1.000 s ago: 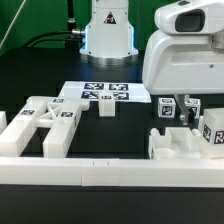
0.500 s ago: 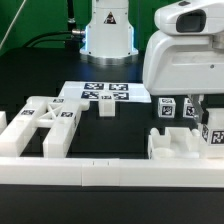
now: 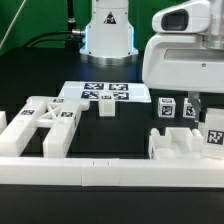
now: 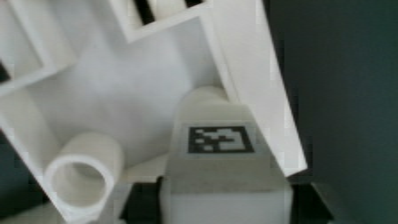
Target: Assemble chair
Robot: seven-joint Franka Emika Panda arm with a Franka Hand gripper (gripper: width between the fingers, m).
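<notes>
My gripper (image 3: 207, 118) is at the exterior view's right, shut on a white cube-ended peg (image 3: 213, 136) with a square tag. It holds the peg standing in the right end of the notched block (image 3: 176, 144). In the wrist view the peg (image 4: 219, 150) sits between my dark fingers (image 4: 150, 196), beside the block's white wall (image 4: 214, 60) and a round socket (image 4: 80, 178). The X-braced frame (image 3: 45, 120) lies at the left. Two more tagged pegs (image 3: 167, 108) stand behind the block. A small white part (image 3: 107, 108) lies near the middle.
The marker board (image 3: 100, 93) lies flat at the back centre. A long white border rail (image 3: 70, 176) runs along the front. The robot base (image 3: 108, 30) stands behind the board. The arm's white body (image 3: 180, 55) covers the upper right.
The arm has turned the gripper slightly, and the held peg has stayed in place. The other parts have not moved.
</notes>
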